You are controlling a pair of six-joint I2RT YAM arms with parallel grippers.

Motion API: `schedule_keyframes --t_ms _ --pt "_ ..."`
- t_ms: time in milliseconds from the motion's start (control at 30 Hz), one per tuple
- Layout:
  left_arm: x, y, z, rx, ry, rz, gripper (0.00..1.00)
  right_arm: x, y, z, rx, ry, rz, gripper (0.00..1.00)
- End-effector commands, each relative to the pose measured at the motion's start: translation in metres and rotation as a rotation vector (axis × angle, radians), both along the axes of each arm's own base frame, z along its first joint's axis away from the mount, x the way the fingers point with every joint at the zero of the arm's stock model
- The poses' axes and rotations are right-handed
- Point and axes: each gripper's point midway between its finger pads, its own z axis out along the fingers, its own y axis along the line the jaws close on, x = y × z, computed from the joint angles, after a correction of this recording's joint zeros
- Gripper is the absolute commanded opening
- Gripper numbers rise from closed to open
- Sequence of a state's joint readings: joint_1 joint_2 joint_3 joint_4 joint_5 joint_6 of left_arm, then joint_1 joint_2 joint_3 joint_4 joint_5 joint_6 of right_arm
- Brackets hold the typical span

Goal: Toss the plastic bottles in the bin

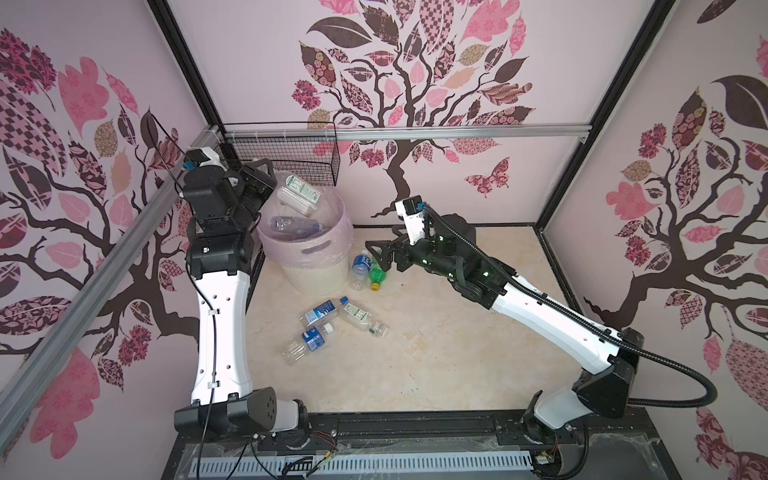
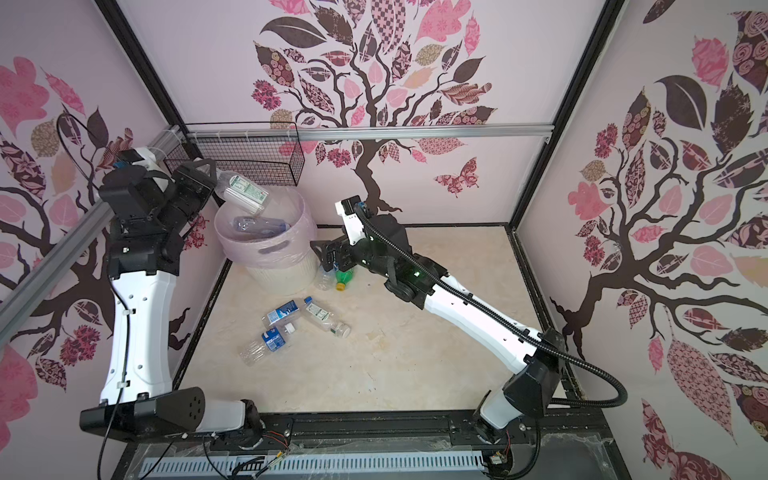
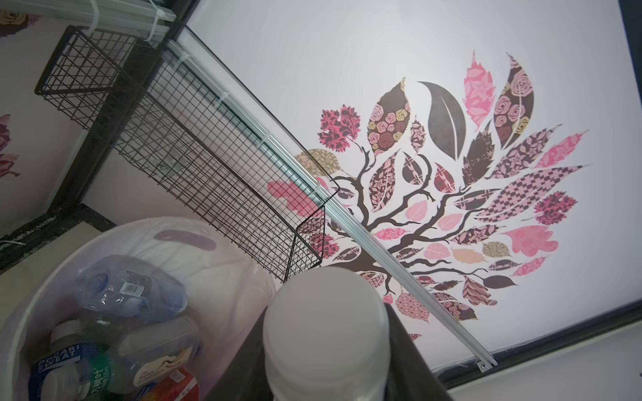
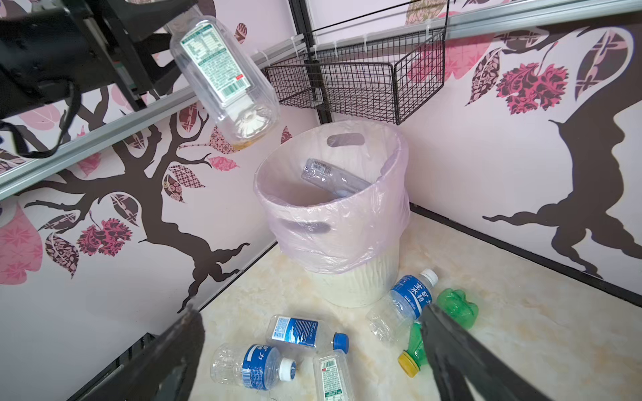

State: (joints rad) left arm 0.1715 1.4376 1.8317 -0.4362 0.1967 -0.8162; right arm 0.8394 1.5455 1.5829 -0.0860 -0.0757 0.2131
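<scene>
Right wrist: left pincer (image 4: 166, 27) clamps bottle (image 4: 222, 69) slanted base-down over bin (image 4: 312, 208); right pincer (image 4: 307, 309) apart.

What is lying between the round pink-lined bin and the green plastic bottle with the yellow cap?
A clear plastic bottle with a blue label and white cap lies there, seen in both top views and the right wrist view.

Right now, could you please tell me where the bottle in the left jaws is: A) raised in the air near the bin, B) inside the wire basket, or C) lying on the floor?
A: the left jaws hold the clear bottle aloft beside the bin.
</scene>
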Motion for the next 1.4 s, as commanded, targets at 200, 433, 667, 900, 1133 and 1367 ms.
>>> schedule_keyframes --t_ms 200,433,667,900,1133,1367 --pt "0.047 0.005 -0.089 -0.183 0.182 -0.163 0.89 0.000 0.002 -0.032 -0.019 0.062 0.005 0.99" --pt "0.024 -0.020 -0.065 -0.068 0.143 -0.182 0.97 -0.003 0.008 -0.049 -0.012 0.112 0.028 0.99" --pt "0.018 -0.046 -0.063 -0.019 0.136 -0.223 0.97 -0.005 -0.001 -0.058 -0.036 0.118 0.004 1.00" --pt "0.001 -0.092 -0.060 0.047 0.118 -0.312 0.97 -0.008 -0.009 -0.097 -0.109 0.162 -0.008 0.99" --pt "-0.029 -0.154 -0.080 0.159 0.152 -0.440 0.97 -0.021 -0.020 -0.178 -0.188 0.275 -0.008 0.99" --pt "-0.062 -0.184 -0.125 0.196 0.257 -0.527 0.97 -0.039 -0.020 -0.246 -0.217 0.367 -0.006 0.99"
